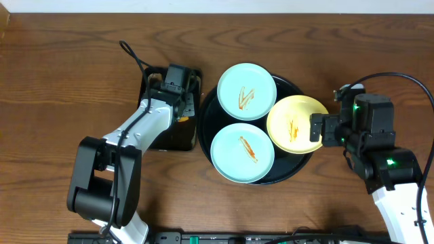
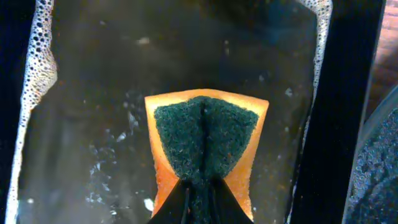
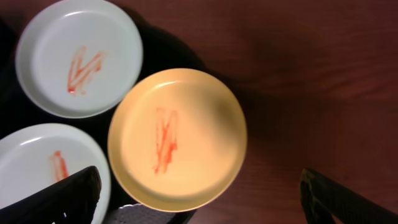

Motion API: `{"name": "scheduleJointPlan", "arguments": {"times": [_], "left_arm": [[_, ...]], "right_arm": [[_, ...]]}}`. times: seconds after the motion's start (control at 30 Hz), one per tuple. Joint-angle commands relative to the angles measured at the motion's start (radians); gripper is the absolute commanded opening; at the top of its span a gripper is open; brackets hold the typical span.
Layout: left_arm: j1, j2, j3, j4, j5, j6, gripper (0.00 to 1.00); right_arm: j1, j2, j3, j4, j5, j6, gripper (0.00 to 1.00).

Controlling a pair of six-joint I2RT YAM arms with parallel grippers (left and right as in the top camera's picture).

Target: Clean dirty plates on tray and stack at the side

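Observation:
Three sauce-streaked plates lie on the round black tray (image 1: 207,118): a light blue one at the back (image 1: 245,91), a light blue one at the front (image 1: 242,153) and a pale yellow one (image 1: 296,124) overhanging the tray's right rim. My left gripper (image 2: 200,199) is shut on an orange sponge with a green scrub pad (image 2: 205,140), held over soapy water. My right gripper (image 3: 199,199) is open, hovering just right of the yellow plate (image 3: 177,138), touching nothing. The two blue plates show at the left of the right wrist view (image 3: 79,56) (image 3: 46,168).
A small rectangular black tray (image 1: 193,139) of foamy water stands left of the round tray, under my left gripper. Bare wood tabletop (image 1: 54,81) spreads to the left and behind. Cables run from both arms.

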Motion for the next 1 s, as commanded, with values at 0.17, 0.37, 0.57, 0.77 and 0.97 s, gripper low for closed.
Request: {"name": "scheduleJointPlan", "arguments": {"times": [0.17, 0.37, 0.57, 0.77, 0.97], "left_arm": [[0.005, -0.117, 0.001, 0.031, -0.130, -0.001, 0.07], [0.005, -0.207, 0.001, 0.096, -0.158, 0.003, 0.08], [0.005, -0.284, 0.001, 0.128, -0.158, 0.003, 0.07], [0.005, -0.348, 0.001, 0.145, -0.158, 0.003, 0.08], [0.005, -0.372, 0.001, 0.153, -0.158, 0.002, 0.07]], "right_arm": [[0.008, 0.013, 0.021, -0.008, 0.126, 0.013, 0.99], [0.008, 0.104, 0.021, -0.022, 0.126, 0.034, 0.98], [-0.019, 0.237, 0.021, -0.014, 0.108, 0.085, 0.88], [-0.124, 0.350, 0.021, 0.033, 0.022, 0.092, 0.77], [-0.206, 0.446, 0.021, 0.111, -0.126, 0.050, 0.68]]}}
